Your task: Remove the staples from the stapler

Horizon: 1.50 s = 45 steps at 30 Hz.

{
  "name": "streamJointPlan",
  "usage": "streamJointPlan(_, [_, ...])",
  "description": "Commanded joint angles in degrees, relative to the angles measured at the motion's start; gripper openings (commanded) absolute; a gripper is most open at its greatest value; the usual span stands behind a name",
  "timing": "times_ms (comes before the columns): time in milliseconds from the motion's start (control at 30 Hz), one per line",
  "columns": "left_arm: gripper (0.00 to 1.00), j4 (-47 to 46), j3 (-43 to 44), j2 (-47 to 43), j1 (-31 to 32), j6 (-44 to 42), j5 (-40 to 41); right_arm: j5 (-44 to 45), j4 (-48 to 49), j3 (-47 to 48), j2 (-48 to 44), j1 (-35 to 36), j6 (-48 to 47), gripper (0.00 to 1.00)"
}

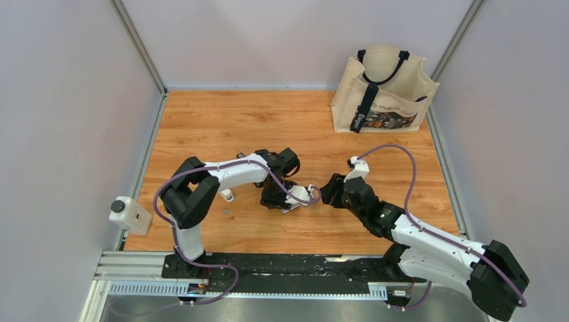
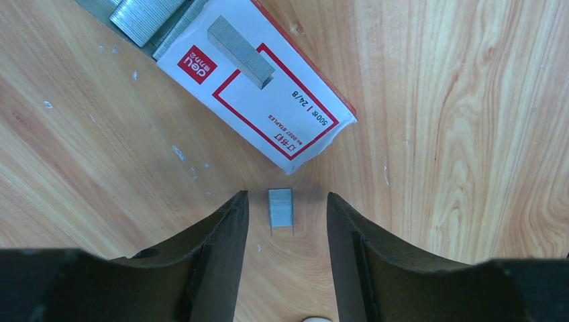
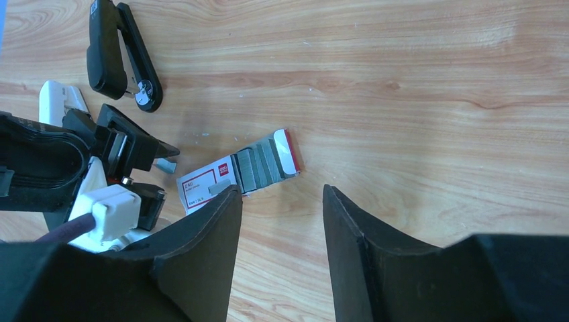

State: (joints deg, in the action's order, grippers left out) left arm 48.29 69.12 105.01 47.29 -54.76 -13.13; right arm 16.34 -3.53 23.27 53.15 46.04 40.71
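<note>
Spreading the left gripper's (image 2: 286, 198) two dark fingers (image 2: 221, 248) across the bottom of the left wrist frame, jaws parted and gripping nothing. Seeing the staples (image 2: 280, 204) lying flat on the wood in the gap between them, touching neither finger and sitting a little nearer the left-of-frame one. Reading them as one short grey block, its slightly longer side running top to bottom of the frame in line with the gap, with thin legs showing at the lower end.

Finding the staple box (image 2: 268, 100) just above, white with a red border, slanting from upper left to centre right, its lower corner pointing toward the staples without touching. Spotting longer grey strips (image 2: 144, 17) spilling from the box at the top-left edge.

Looking from the right wrist and finding the right gripper (image 3: 282, 193) parted too, empty, just below the box. Noting the black stapler (image 3: 121, 54), arms splayed, in the upper left.

Taking in the orange-brown wood-grain table (image 1: 221, 121) under it all, pale walls closing it in, and a cream tote bag (image 1: 386, 90) standing at the upper right.
</note>
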Motion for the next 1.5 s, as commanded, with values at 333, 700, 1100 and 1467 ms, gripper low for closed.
streamJointPlan(333, [0.48,-3.12,-1.62,0.81,1.4,2.73,4.25,0.1,2.56,-0.41,-1.38,-0.69,1.04,0.47])
streamJointPlan(700, [0.19,-1.98,-1.45,0.72,2.37,4.14,4.78,0.36,2.12,-1.12,-3.48,-1.13,1.3,0.44])
streamJointPlan(1100, [0.1,14.01,16.9,-7.89,-4.47,15.2,-12.39,-1.13,-0.33,-0.69,-12.97,-1.83,-0.71,0.49])
streamJointPlan(1467, [0.11,-9.91,18.97,-19.74,-20.82,51.9,-54.62,-12.37,-3.77,14.33,-15.8,-2.45,-8.01,0.61])
